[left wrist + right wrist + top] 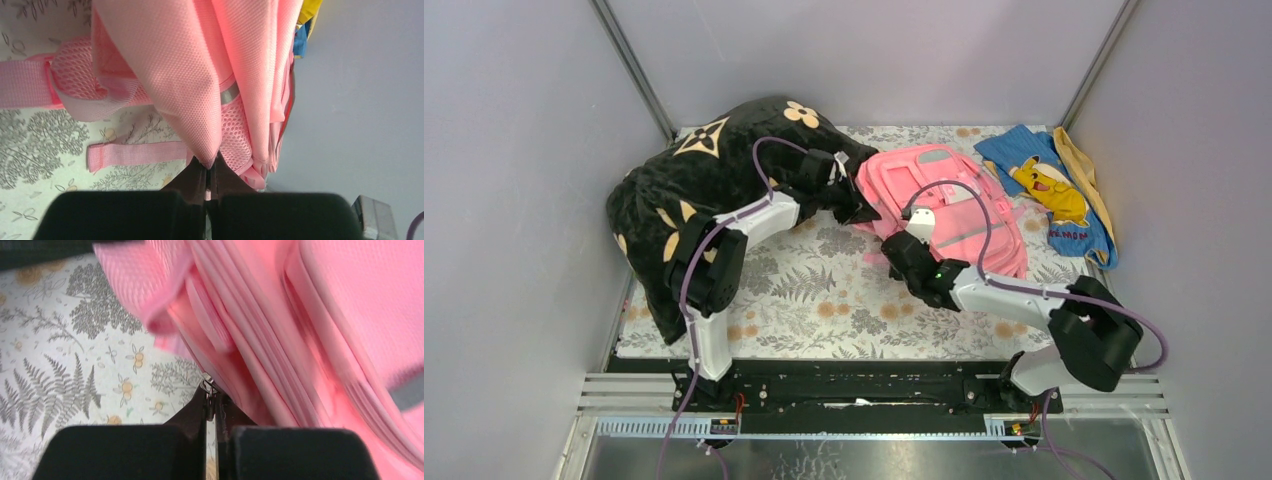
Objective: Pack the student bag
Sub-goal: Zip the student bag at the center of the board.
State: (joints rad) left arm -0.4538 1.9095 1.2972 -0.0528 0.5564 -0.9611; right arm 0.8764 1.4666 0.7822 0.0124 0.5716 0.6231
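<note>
The bag [1009,240] lies flat on the floral worktop [824,300], far of centre, between a black pillow [704,170] on the left and a blue cloth [1044,185] on the right. The left hand [209,167] is clamped on a fold of pink fabric at the bag's left edge. The right hand [210,402] is together at the near-left corner, apparently pinching the small metal zip pull [206,382]. The bag looks light, soft and floppy, likely to sag and drag rather than hold its shape. Seams, straps or the pull seem surer holds than flat cloth.
</note>
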